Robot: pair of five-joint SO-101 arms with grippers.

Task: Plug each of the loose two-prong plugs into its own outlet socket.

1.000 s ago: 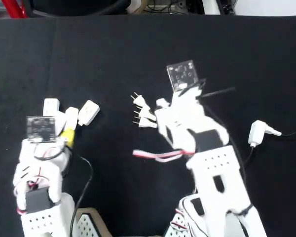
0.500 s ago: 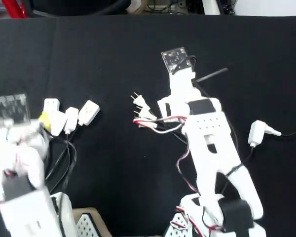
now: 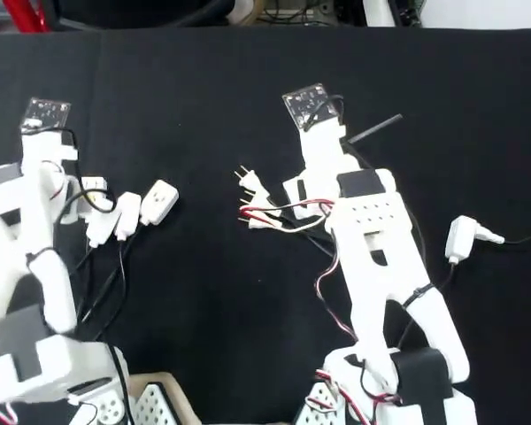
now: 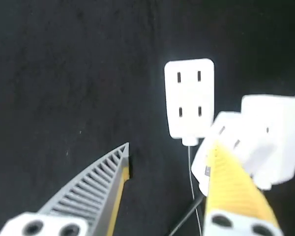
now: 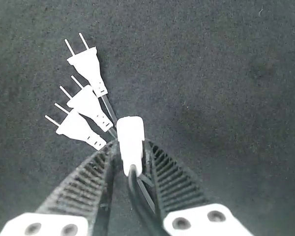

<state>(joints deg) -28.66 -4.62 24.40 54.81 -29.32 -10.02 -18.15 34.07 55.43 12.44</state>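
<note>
Since a second ago both arms have swung down and out over the table (image 3: 203, 106). The left arm came down from over the outlet sockets (image 3: 159, 202) to stand beside them, and the right arm straightened toward the plug cluster. The sockets and the loose plugs (image 3: 248, 181) haven't shifted and none of these plugs is plugged in, so this looks like the pick stage, with insertion not yet begun. The right gripper (image 5: 130, 147) is closed tight on a white plug (image 5: 130, 130); its cord trails back between the jaws and its prongs are hidden. Three more plugs (image 5: 86, 103) lie fanned just beside it on the table. A socket block with a plug (image 3: 465, 235) already in it sits well apart at the right of the high view. The left gripper (image 4: 167, 150) is partly open and holds nothing. It hangs over a four-slot socket block (image 4: 189, 98), with the yellow jaw in front of the neighbouring socket blocks (image 4: 265, 142); whether they touch can't be told. Next, probably carry the held plug across to the sockets.
</note>
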